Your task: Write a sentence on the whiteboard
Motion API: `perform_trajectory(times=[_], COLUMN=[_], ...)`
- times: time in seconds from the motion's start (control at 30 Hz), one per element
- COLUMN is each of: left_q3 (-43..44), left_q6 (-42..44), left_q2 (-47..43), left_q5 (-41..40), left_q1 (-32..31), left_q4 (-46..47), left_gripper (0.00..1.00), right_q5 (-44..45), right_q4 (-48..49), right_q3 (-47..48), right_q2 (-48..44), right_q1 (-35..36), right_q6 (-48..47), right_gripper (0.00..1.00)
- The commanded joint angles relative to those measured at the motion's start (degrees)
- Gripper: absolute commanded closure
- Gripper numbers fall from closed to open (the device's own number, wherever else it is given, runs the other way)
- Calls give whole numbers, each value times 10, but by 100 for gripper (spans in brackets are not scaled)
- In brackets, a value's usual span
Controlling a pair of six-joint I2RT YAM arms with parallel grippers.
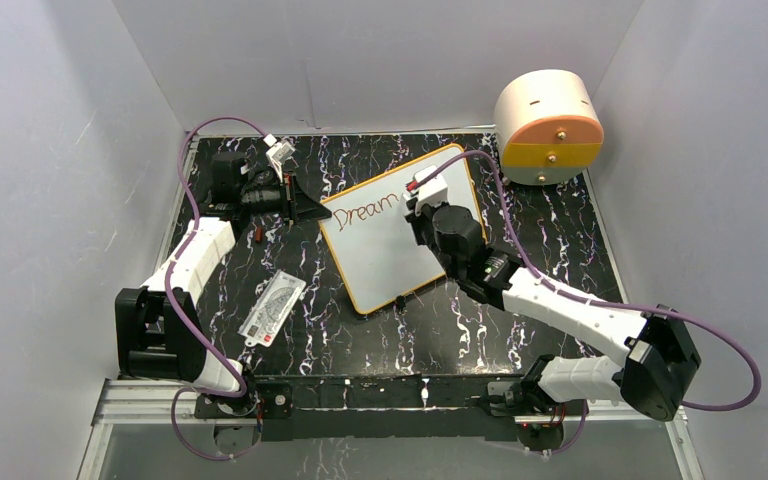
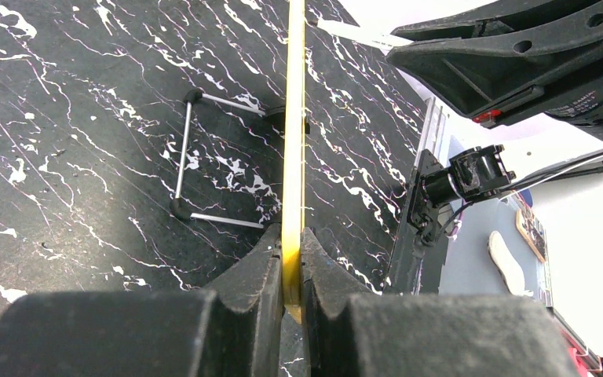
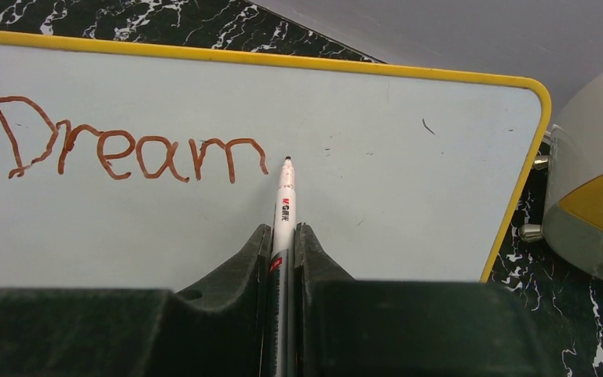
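The whiteboard [image 1: 392, 258], white with an orange-yellow frame, lies tilted on the black marble table. My left gripper [image 1: 312, 210] is shut on its left edge; in the left wrist view the yellow frame [image 2: 293, 118] runs straight between the jaws of that gripper [image 2: 291, 237]. My right gripper [image 3: 283, 232] is shut on a white marker [image 3: 286, 200], tip pointing at the board [image 3: 408, 181] just right of the last letter. Of the sentence [image 3: 126, 149], only "Dream" shows, in reddish-brown; the same word [image 1: 368, 212] shows from above beside the right gripper [image 1: 422, 203].
A small white printed card [image 1: 272, 308] lies near the left arm. A round cream and orange container [image 1: 548, 125] stands at the back right, close to the board's corner [image 3: 597, 212]. A wire stand with black feet [image 2: 180, 165] sticks out behind the board. Grey walls enclose the table.
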Motion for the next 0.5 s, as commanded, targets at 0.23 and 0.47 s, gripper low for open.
perform_trajectory(times=[0.23,0.47], left_q3=[-6,-7], left_q6=[19,18], left_q2=[16,18], left_q5=[-23,-20], left_q1=[-19,-19], left_q4=[-46,-46], left_gripper=[100,100], right_q5=[-13,-19], right_q4=[53,64], right_q3=[15,17], right_q2=[-3,4], right_q1=[-16,-24], right_q6=[-3,-2], right_gripper=[100,100])
